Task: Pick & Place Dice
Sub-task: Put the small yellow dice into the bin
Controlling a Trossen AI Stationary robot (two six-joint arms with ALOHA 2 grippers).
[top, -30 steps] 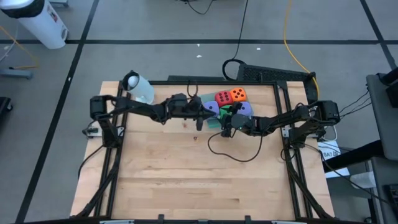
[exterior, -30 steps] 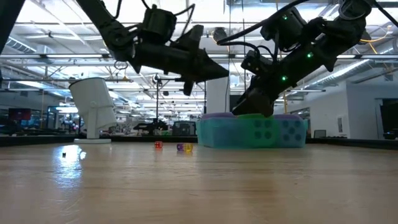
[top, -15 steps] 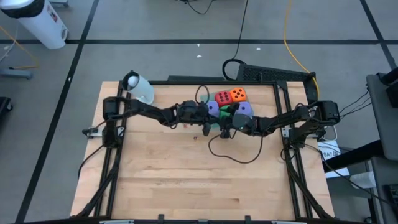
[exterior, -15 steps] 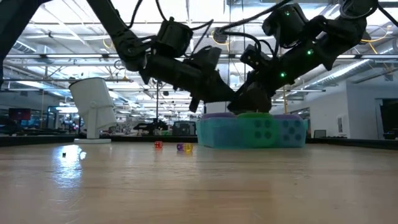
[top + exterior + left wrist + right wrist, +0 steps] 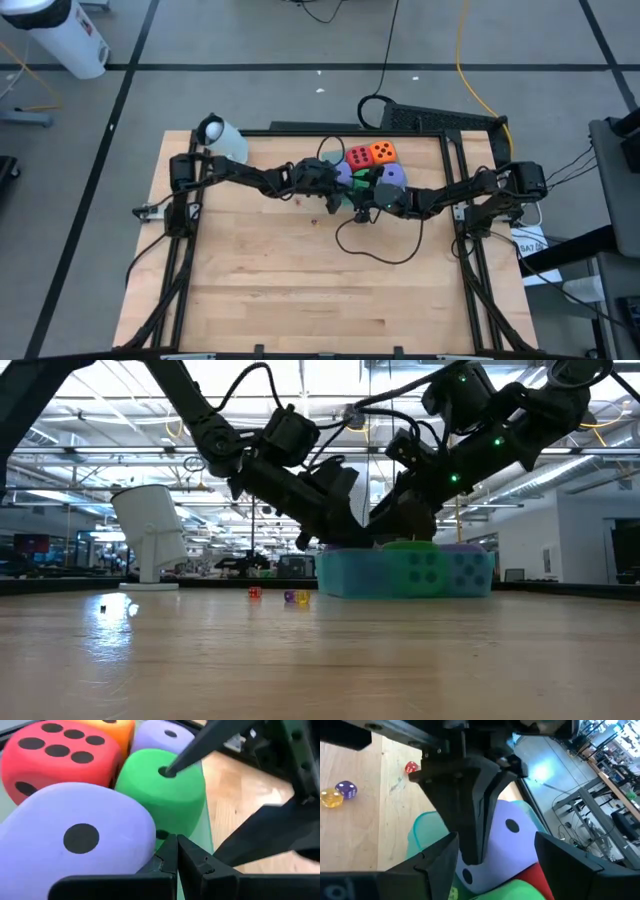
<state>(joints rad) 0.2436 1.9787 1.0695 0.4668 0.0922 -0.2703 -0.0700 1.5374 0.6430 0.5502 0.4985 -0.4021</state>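
Wooden counter [image 5: 300, 280] carries the tray [image 5: 345, 575] at its far side, where the green die [image 5: 165, 795] sits packed among red [image 5: 55, 757], orange [image 5: 383, 152] and two purple dice [image 5: 75, 835]. My left hand [image 5: 176, 854], closed and empty, has slid in beside the green die since a second ago. My right hand [image 5: 492, 870] hovers open over it; I'd pull the left back before pinching.

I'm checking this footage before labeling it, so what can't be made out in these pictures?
- Second purple die: high view, arms cover it.
- Small dice pips: low view, too small.
- Tray floor: dice cover it.
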